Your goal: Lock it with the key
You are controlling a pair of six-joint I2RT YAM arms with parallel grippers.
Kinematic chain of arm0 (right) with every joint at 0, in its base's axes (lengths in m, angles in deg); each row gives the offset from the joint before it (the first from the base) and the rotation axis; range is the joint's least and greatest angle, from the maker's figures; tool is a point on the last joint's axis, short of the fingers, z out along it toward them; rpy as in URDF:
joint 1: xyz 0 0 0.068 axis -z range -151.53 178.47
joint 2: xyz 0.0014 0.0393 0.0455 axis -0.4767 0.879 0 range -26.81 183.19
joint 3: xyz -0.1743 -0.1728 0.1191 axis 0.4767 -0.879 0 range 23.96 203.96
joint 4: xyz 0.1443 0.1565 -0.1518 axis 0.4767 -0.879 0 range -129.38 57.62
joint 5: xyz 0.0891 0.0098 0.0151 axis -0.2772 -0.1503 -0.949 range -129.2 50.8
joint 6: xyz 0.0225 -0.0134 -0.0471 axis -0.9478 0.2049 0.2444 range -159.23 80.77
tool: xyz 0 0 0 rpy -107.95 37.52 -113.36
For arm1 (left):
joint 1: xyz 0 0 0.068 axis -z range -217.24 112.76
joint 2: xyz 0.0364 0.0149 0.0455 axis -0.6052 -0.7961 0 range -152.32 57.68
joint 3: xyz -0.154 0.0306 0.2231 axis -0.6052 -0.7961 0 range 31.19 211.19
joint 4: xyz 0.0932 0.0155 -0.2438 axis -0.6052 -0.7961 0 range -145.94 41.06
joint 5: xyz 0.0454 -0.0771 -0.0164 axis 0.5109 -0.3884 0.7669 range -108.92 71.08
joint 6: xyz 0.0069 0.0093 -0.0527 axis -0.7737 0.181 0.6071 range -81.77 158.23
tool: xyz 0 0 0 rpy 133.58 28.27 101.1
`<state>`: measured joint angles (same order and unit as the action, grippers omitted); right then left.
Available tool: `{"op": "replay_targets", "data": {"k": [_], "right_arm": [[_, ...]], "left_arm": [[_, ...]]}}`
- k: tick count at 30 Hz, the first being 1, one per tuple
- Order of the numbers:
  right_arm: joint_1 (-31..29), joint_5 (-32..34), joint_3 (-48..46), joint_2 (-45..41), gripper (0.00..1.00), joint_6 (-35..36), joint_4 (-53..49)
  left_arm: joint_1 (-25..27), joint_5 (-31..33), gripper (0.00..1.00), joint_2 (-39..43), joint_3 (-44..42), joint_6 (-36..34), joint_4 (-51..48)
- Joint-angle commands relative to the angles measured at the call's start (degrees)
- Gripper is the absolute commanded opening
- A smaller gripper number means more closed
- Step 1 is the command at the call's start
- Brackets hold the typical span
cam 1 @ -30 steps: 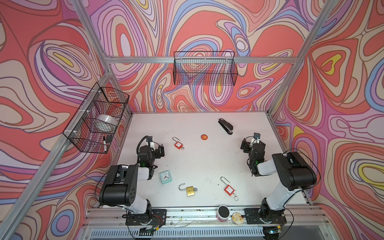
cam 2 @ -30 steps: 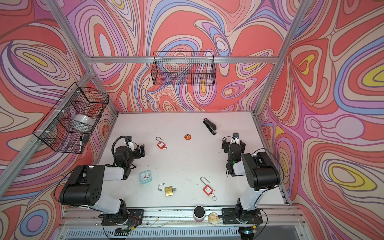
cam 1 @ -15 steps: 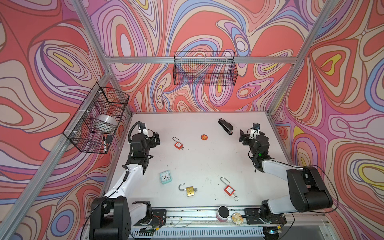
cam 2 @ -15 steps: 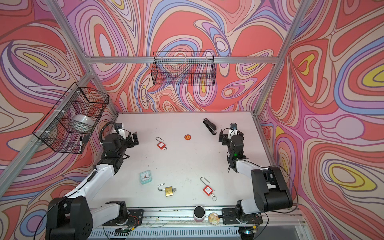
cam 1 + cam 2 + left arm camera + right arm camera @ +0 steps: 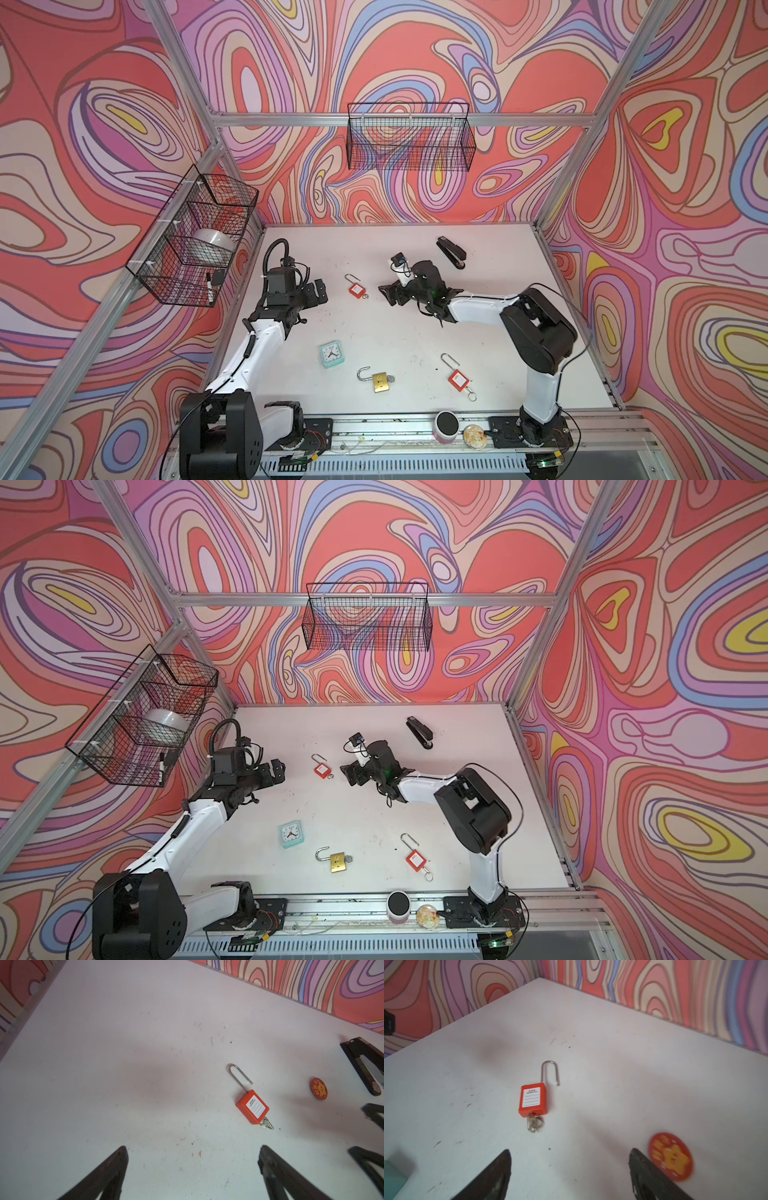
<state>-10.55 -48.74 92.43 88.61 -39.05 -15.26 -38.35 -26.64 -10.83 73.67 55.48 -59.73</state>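
Red padlock (image 5: 356,289): lies flat on the white worktop (image 5: 399,328), in the far half and left of centre. It sits between the two sets of jaws and touches neither.
- Body is red-orange plastic, with a white ruled label facing up.
- Shackle (image 5: 239,1076) is long, thin steel, pointing toward the back wall. It is open: one leg is seated in the body and the free end hangs clear of it.
- Key (image 5: 534,1124) sits in the keyway at the end opposite the shackle, with a small ring on it.

Left jaws: wide apart and holding nothing. Both fingertips (image 5: 122,1153) are off the padlock, with bare worktop between them. In both top views they sit just left of the padlock.

Right jaws: also spread wide and holding nothing. In the right wrist view the padlock lies ahead of the gap, and one fingertip (image 5: 639,1159) overlaps the edge of the round red badge (image 5: 670,1157). In both top views they sit just right of the padlock.

Elsewhere on the worktop are a stapler (image 5: 451,251), a mint clock (image 5: 331,354), a brass padlock (image 5: 380,380) and a second red padlock (image 5: 456,377), all well apart from the jaws.

Change since a second ago:
- Both arms already reached out over the worktop; both still do.
- The right arm (image 5: 482,305) has swung in from the right edge toward centre and now covers the badge in both top views.
- The left arm (image 5: 257,345) has risen a little but is no nearer the padlock.
- The padlock has not moved.
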Motion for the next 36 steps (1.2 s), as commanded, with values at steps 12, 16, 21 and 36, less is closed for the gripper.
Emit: {"op": "replay_targets", "data": {"k": [12,16,21,36], "right_arm": [[-2.35,-8.22,25.16,20.75,0.81,3.62,-17.53],[-2.75,-9.13,27.76,23.02,0.80,4.57,-18.93],[-3.10,-9.68,30.28,24.53,0.81,4.65,-20.59],[-3.94,-2.18,34.07,28.26,0.48,2.84,-20.62]], "left_arm": [[-0.63,-4.51,1.00,-3.68,2.57,3.27,-5.71],[-0.83,-5.17,1.00,-4.22,3.23,3.70,-6.26],[-0.92,-5.46,0.99,-4.61,3.55,4.34,-6.73],[-1.36,-9.23,0.95,-6.48,4.45,8.91,-6.98]]}}
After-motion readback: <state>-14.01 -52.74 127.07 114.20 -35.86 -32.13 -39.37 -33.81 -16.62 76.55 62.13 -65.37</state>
